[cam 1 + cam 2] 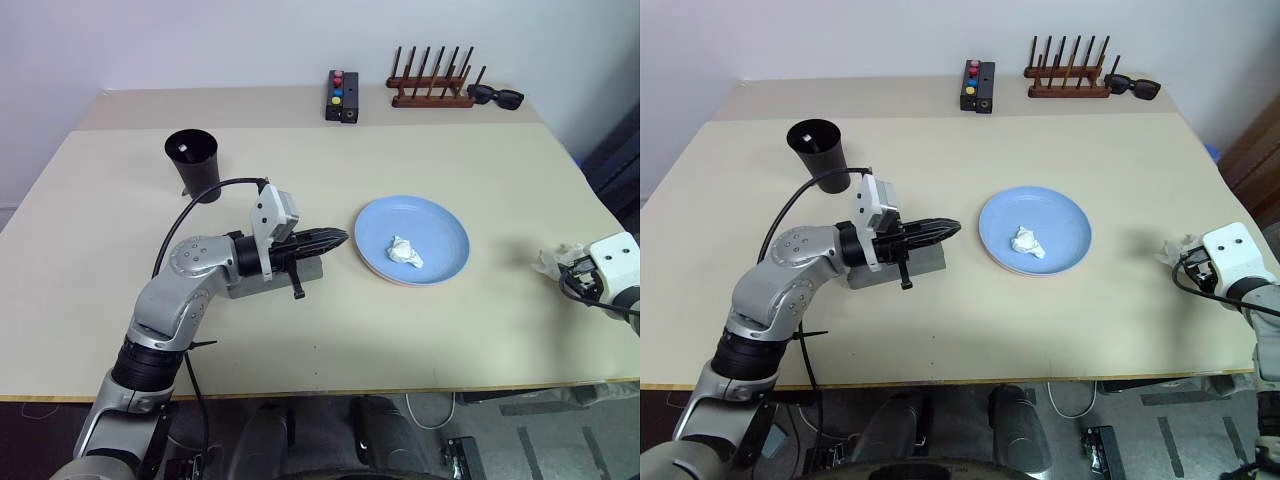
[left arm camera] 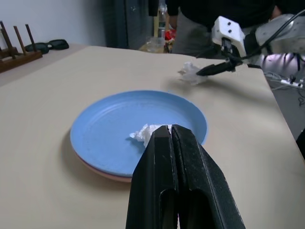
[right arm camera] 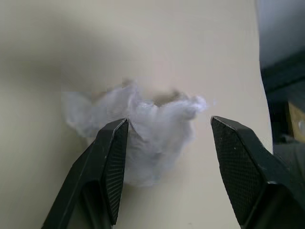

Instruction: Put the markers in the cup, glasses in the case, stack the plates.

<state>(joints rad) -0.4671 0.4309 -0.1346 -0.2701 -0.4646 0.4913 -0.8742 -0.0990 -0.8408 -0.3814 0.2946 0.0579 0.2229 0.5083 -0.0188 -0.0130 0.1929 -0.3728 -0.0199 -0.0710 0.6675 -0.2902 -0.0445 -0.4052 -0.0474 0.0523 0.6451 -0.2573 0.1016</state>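
the light blue plate (image 1: 412,240) sat stacked on the pink plate (image 2: 107,174), whose rim peeked out along the near edge, right of the table's (image 1: 300,340) middle. a small crumpled white tissue (image 1: 404,252) lay in the blue plate. left of the plates, the grey case (image 1: 925,263) rested on the table with its lid down, partly hidden under the left arm. the left gripper (image 1: 338,238) was clenched tight with nothing between its fingers, pointing right toward the plates from just above the case. the black cup (image 1: 192,163) stood upright at the far left, something white showing inside its rim. at the far right edge, the right gripper (image 3: 169,138) was partly open, its fingers on either side of a second crumpled tissue (image 3: 143,138) lying on the table, not pinching it. along the far edge stood a small black box with coloured buttons (image 1: 342,96), a wooden rack (image 1: 432,83), and black sunglasses (image 1: 496,96).
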